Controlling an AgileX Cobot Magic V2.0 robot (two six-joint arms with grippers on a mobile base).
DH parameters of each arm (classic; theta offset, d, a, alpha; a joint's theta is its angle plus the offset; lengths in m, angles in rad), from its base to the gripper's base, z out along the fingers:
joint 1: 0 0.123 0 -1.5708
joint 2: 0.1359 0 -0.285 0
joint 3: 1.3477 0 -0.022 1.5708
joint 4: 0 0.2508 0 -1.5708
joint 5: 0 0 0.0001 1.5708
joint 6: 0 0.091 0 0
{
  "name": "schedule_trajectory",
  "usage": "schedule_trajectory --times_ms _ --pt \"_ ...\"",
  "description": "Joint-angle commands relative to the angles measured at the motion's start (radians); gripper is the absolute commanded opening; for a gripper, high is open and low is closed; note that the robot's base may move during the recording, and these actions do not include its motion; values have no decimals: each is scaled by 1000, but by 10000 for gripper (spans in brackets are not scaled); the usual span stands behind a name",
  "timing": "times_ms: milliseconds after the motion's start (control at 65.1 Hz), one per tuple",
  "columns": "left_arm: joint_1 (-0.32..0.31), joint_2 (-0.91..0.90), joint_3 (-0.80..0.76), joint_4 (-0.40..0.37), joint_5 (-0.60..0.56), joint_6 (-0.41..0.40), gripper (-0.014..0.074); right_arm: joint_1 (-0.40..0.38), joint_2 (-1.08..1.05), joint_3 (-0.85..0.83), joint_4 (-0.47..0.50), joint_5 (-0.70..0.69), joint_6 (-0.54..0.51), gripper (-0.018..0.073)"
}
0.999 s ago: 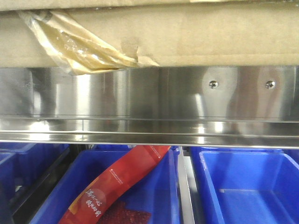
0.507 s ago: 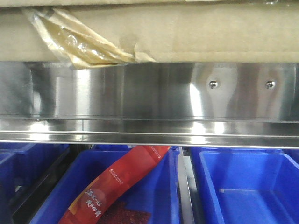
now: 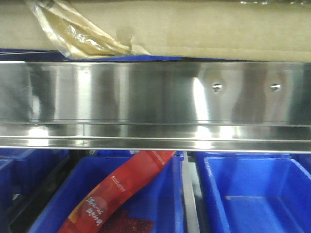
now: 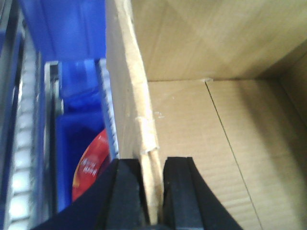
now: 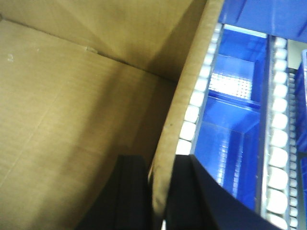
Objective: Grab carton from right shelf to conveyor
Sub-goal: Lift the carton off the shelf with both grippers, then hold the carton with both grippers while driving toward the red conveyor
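The brown carton [image 3: 204, 29] fills the top of the front view, its bottom edge raised a little above the steel shelf rail [image 3: 146, 92], with a blue strip showing in the gap. Yellowish tape [image 3: 73, 34] peels from its lower left. In the left wrist view my left gripper [image 4: 152, 191] is shut on the carton's left wall [image 4: 127, 96], one black finger on each side. My right gripper [image 5: 160, 196] is shut on the carton's right wall [image 5: 187, 96] in the right wrist view. The open carton interior [image 4: 216, 143] looks empty. The conveyor is out of view.
Below the rail stand blue plastic bins [image 3: 252, 194]; the middle one holds a red packet [image 3: 116, 194]. Roller tracks [image 5: 278, 143] and more blue bins [image 5: 230, 124] lie beside the carton on its right, and a blue bin [image 4: 76, 120] on its left.
The carton has risen in the front view: less of its face shows, its bottom edge now stands above the rail, and a blue gap has opened beneath it.
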Motion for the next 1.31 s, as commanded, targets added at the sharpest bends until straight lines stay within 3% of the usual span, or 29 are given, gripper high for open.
schedule_trajectory --times_ms 0,184,661,1291 --pt "1 -20 -8 25 -86 9 -10 -4 -19 -3 -46 8 -19 -67" --pt "1 -20 -8 25 -133 9 -10 -4 -19 -3 -46 8 -19 -67" --pt "1 -18 -8 25 -133 9 -10 -4 -19 -3 -46 -73 -19 -67" --pt "1 -18 -8 25 -133 9 -10 -4 -19 -3 -46 -75 -19 -67"
